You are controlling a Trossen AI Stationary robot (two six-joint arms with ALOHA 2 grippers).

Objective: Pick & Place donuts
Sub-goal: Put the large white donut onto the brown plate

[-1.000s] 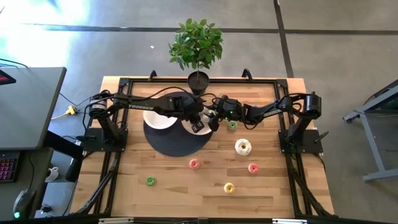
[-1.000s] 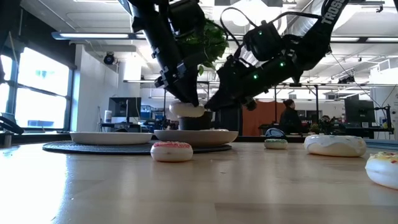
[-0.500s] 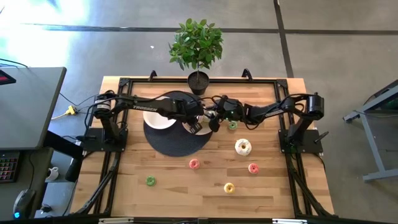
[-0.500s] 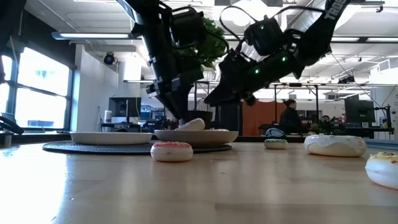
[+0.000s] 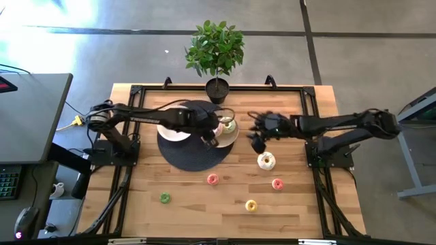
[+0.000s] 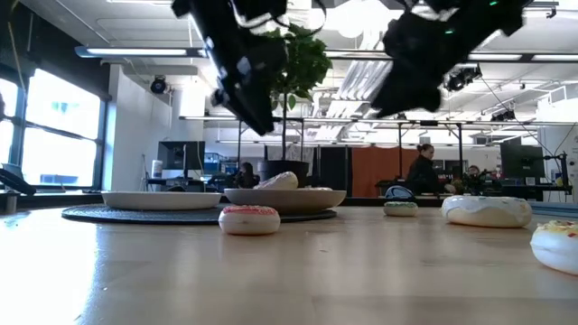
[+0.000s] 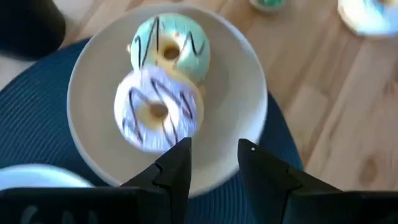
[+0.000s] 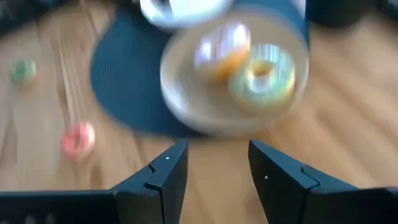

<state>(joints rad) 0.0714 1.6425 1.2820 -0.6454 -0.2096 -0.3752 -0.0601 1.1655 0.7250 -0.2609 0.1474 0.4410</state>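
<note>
Two larger donuts lie side by side on a white plate on the dark round mat: a pale green one and a pale pink one, both with dark stripes. My left gripper hovers open above the plate's edge. My right gripper is open to the right of the plate, raised over bare wood, with the plate ahead of it. The white-iced donut lies flat on the table just nearer than the right gripper. Small rings in pink, red, green and yellow lie near the front.
A second white plate sits on the mat's left part. A potted plant stands at the far edge behind the mat. One more tiny green ring lies right of the plate. Bare wood stretches along the near edge.
My left gripper lowered the pale pink donut onto the plate, let go, then rose and drew back a little toward the left. My right gripper pulled away from the plate toward the table's right and rose. The pale green donut now shows on the plate.
</note>
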